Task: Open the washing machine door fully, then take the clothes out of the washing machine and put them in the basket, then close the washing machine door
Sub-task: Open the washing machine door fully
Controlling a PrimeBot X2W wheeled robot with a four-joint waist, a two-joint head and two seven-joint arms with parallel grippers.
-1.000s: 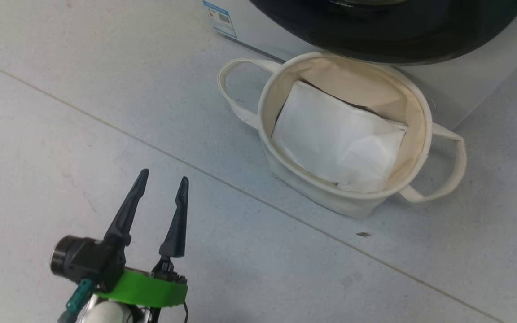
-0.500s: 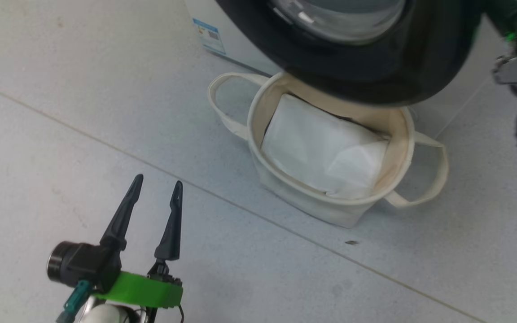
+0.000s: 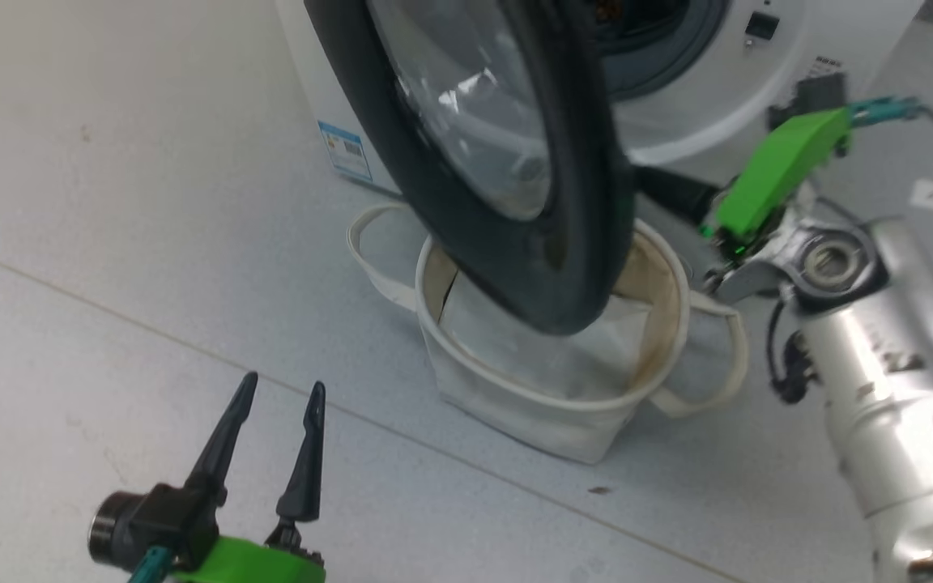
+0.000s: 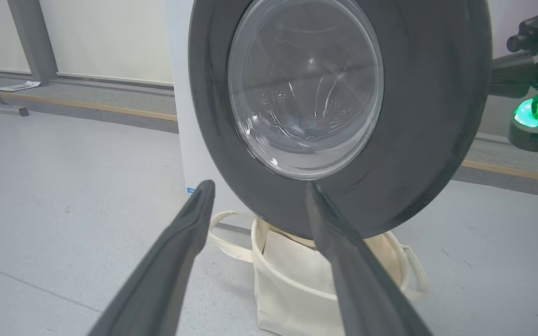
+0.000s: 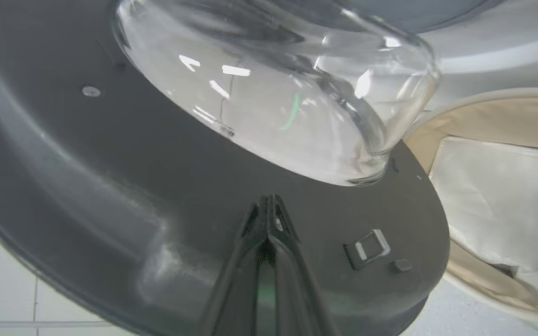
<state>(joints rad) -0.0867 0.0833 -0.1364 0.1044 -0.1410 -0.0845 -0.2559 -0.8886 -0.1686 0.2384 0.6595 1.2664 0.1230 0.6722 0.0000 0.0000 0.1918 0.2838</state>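
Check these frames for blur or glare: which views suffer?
Head view: motion blur softens the round glossy black-rimmed washing machine door and the cream canvas basket. Left wrist view: sharp. Right wrist view: white glare streaks on the bulging clear glass bowl.

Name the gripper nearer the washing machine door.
Right. The right gripper, shut, is close against the inner side of the door; the left gripper hangs open over the floor, well off its outer face.

The door [image 4: 437, 116] — glossy black plastic, clear glass; the basket [image 4: 287, 298] — matt cream canvas.
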